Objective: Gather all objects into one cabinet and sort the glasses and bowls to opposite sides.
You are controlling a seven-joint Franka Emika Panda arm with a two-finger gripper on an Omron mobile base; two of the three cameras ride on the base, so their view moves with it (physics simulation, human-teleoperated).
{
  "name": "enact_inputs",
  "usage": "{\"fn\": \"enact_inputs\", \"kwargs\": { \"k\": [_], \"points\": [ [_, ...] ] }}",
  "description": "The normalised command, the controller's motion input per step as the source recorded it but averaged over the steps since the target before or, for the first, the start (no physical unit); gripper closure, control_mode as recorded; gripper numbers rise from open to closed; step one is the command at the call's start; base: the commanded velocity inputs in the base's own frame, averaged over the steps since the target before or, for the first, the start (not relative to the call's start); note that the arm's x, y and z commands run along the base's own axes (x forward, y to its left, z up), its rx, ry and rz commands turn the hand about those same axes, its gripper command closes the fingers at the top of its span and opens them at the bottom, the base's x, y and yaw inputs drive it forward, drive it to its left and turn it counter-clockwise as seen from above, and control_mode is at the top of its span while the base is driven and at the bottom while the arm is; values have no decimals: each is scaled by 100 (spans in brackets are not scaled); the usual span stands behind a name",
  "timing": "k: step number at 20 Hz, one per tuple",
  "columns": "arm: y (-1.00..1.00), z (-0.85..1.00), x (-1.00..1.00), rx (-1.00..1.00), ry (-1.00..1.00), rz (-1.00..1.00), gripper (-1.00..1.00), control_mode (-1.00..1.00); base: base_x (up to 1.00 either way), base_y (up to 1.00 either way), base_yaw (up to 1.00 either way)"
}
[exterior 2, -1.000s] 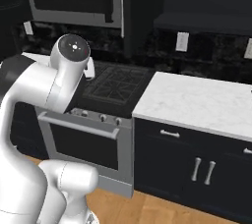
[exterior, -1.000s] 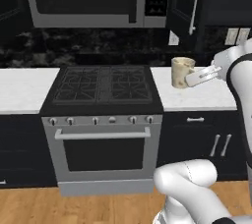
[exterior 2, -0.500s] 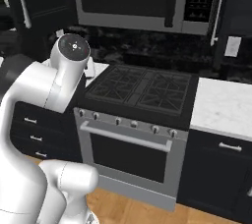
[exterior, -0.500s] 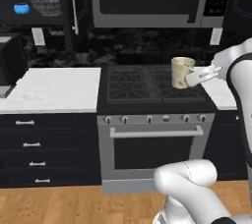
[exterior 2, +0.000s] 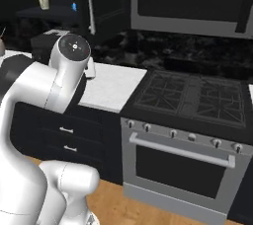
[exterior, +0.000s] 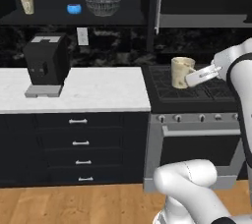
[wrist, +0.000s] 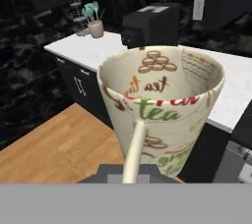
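Left base view gives the clearest read: the pincer (exterior: pixel 193 77) is clamped tight on the loop handle of a cream mug (exterior: pixel 181 72), carrying it upright in the air above the stove (exterior: pixel 197 95), rim up so it travels level. Hand view confirms it — the mug (wrist: pixel 160 107) sits right against the camera, handle running down into the closed fingers, "tea" lettering on its side.

Up at far left, the open black cabinet (exterior: pixel 74 19) already has tenants on its shelf: a second cream mug (exterior: pixel 27 5) at the left end, the small blue vessel (exterior: pixel 74 8) in the middle, the see-through bowl (exterior: pixel 103 6) toward the right. That layout looks deliberate: mugs left, bowl right. My guess is the carried mug belongs beside its twin.

Now the room to move. The cabinet door (exterior: pixel 153 2) stands open with its silver bar handle (exterior: pixel 158 4) between the mug and the shelf, an edge to swing around. Below, a black coffee machine (exterior: pixel 47 60) sits on the white tabletop (exterior: pixel 98 90), rising toward the shelf's underside. The gap between left mug and blue vessel looks modest.
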Motion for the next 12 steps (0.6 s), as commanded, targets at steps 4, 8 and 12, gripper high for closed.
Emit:
{"fn": "enact_inputs", "kwargs": {
  "k": [4,8,12],
  "points": [
    [0,0,0,0,0,0,100,100,0,100,0],
    [0,0,0,0,0,0,100,100,0,100,-2],
    [0,0,0,0,0,0,100,100,2,100,-4]
  ]
}}
